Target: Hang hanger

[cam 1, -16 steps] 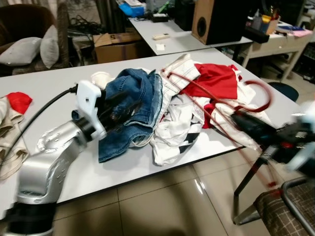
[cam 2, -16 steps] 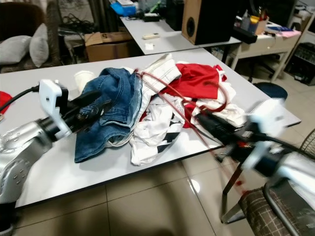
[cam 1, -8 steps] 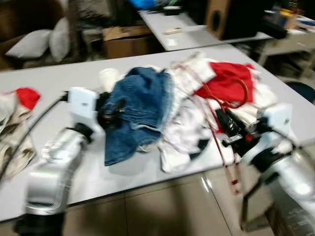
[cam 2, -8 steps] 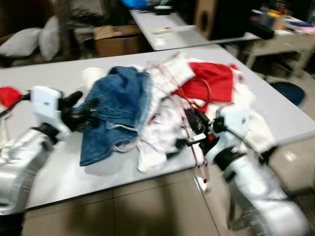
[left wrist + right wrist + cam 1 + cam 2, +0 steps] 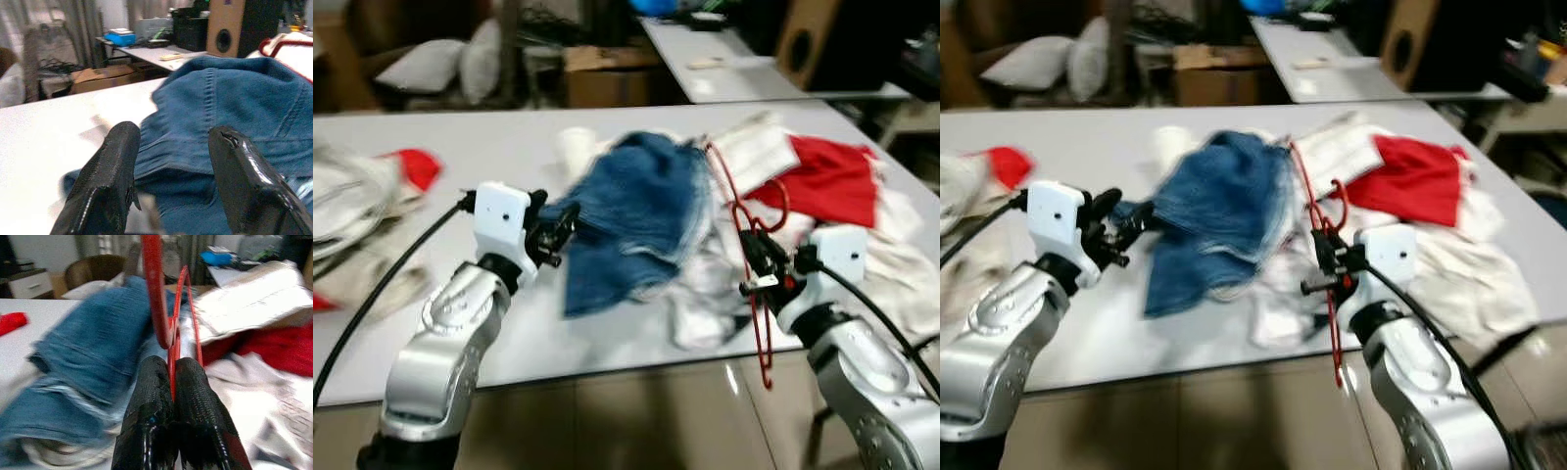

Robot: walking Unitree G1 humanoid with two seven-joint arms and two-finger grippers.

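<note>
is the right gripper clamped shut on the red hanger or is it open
Shut on it. In the right wrist view the right gripper has its two black fingers pressed together with the red hanger wire pinched between them.

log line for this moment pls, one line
task: hang hanger | right gripper: shut on thin red wire hanger | left gripper: open, at blue denim garment | white table: clothes pile

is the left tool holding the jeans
No, the left tool is open, its fingers apart over the blue jeans without pinching them.
</note>
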